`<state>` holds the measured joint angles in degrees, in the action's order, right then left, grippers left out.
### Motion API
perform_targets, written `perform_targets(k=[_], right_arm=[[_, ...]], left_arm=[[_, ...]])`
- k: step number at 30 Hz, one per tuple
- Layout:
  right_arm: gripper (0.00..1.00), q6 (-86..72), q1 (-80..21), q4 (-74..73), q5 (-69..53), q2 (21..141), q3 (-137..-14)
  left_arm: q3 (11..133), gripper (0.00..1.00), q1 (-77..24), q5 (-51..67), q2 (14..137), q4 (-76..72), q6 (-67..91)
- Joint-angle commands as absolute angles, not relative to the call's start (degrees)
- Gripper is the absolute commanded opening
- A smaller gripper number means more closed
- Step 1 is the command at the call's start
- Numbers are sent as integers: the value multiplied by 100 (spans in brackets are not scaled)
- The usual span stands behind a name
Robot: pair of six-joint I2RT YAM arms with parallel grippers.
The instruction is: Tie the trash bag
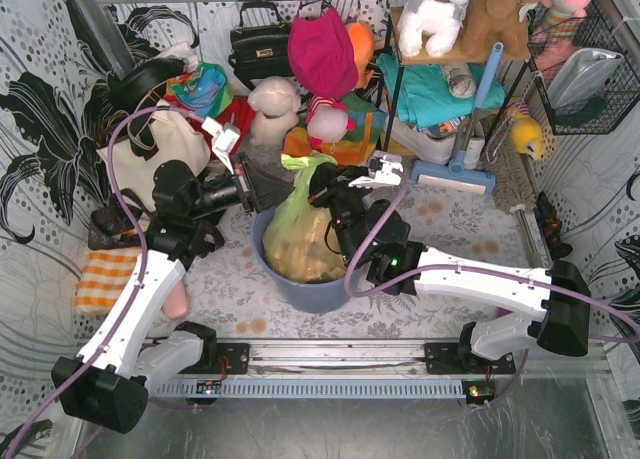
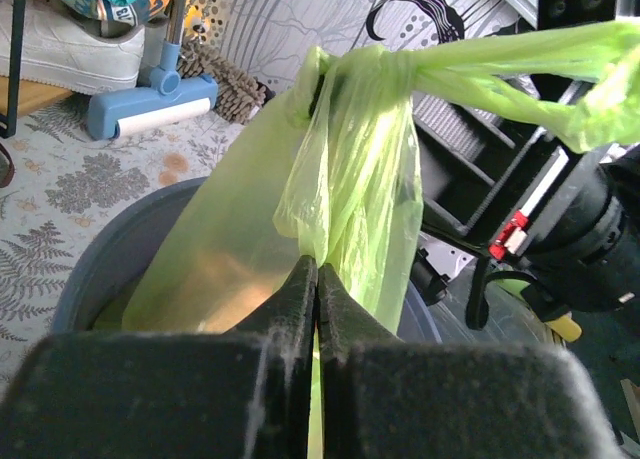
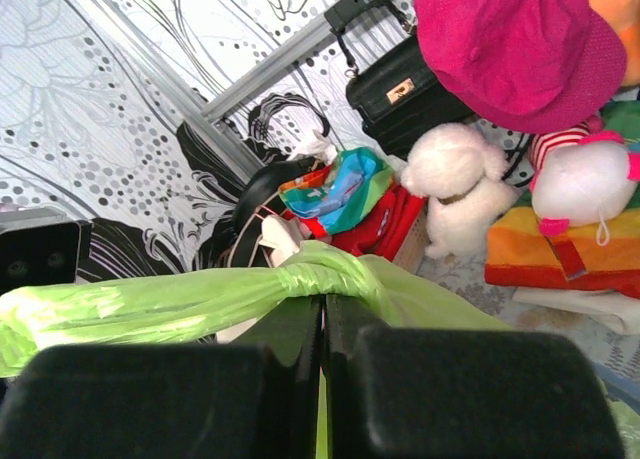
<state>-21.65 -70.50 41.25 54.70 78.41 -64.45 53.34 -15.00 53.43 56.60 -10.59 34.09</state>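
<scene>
Pinching the trash bag (image 1: 300, 224) with left gripper (image 2: 316, 279) and right gripper (image 3: 322, 314), both clamped on film. Seemed light, limp, slippery; best taken by twisted tails.

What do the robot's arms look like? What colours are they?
The left arm and right arm have white segments with chunky black joints. A purple cable loops along each. The left tool and right tool each have two flat black fingers.
</scene>
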Motion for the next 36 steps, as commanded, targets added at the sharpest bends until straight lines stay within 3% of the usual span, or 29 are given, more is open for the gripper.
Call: perform_targets(k=[1,20,36], right_arm=[[0,-1821,-6942,5177,4970,7875,-6196],[0,-1873,-6616,5440,2152,7744,-5522],[0,-1194,-6395,6466,908,7893,-5420]], left_arm=[[5283,8,-1492,5626,5407,-1074,3354],[5528,7,-1507,5839,5125,-760,3485],[5211,7,-1940,6120,5000,-947,3686]])
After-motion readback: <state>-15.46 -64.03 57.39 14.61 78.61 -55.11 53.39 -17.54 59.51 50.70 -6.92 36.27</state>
